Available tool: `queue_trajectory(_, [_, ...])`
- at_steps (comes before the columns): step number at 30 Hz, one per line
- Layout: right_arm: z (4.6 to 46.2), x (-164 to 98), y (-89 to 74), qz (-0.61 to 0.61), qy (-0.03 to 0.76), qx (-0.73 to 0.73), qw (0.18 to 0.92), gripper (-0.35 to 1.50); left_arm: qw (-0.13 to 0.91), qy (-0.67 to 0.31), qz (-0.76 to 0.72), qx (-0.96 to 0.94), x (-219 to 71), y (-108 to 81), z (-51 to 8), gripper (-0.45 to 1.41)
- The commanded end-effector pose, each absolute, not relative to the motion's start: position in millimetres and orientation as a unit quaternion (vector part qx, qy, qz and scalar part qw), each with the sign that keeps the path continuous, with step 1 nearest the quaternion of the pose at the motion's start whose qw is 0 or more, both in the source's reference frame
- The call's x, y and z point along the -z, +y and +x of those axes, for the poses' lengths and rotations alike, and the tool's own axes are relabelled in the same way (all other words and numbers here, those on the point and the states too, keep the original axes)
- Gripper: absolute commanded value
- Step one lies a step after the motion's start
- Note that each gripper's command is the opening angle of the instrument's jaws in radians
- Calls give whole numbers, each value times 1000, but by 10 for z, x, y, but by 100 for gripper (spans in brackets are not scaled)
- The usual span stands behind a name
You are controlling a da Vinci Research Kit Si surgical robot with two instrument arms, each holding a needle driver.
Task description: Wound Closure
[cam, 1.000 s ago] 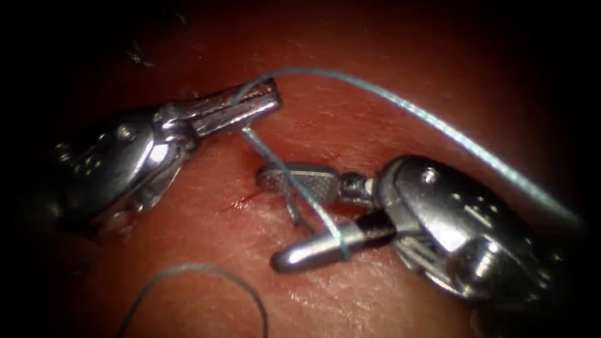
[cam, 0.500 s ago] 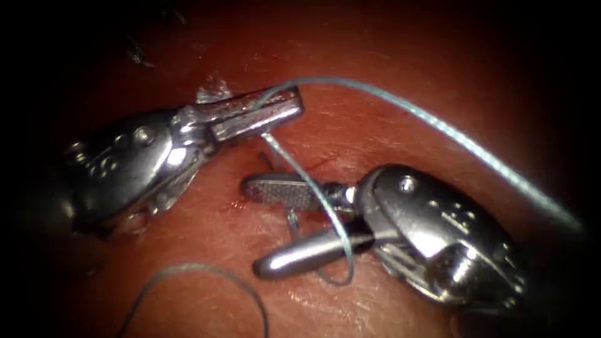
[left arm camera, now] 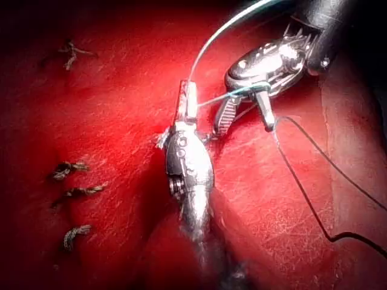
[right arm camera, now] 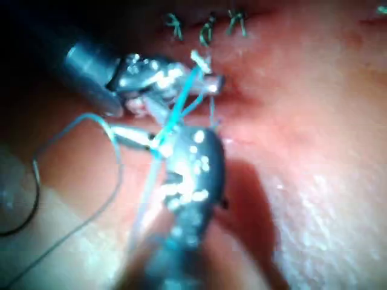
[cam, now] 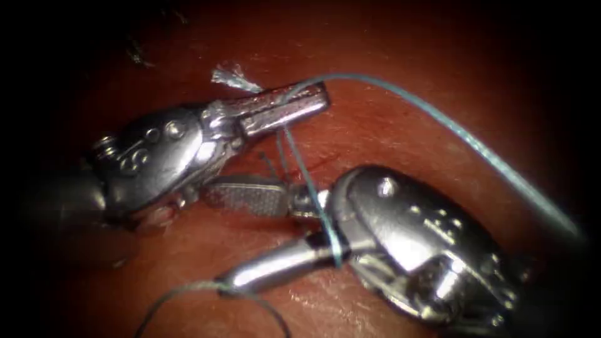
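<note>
The left end effector (cam: 307,103) is clamped on the thin blue thread (cam: 438,125). The right end effector (cam: 244,241) gapes apart, thread looped over its smooth jaw, above the wet red tissue (cam: 388,75).

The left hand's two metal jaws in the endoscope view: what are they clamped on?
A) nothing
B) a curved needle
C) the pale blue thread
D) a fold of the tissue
C: the left hand is shut on the pale blue thread, which leaves its tip and arcs away to the right.
</note>
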State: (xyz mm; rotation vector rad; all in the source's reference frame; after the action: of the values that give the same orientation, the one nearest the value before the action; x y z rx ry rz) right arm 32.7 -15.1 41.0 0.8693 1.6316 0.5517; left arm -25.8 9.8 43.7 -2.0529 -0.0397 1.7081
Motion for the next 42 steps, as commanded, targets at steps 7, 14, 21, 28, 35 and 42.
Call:
queue_trajectory(7, [322,-420,-144,352,706,-258,557,71,231,-18,-749,-621,-443,90,-256,-45])
queue_trajectory(14, [309,-430,-132,331,709,-282,555,71,230,-22,-750,-620,-433,85,-249,-45])
queue_trajectory(21, [296,-439,-124,320,710,-293,555,71,230,-22,-751,-618,-425,72,-242,-45])
queue_trajectory(28, [296,-437,-122,318,717,-296,545,69,229,-21,-751,-619,-424,61,-240,-45])
queue_trajectory(35, [296,-431,-118,318,726,-299,532,69,227,-20,-751,-619,-425,56,-242,-45])
queue_trajectory(42, [299,-429,-120,329,735,-309,505,69,228,-19,-751,-620,-425,54,-245,-45])
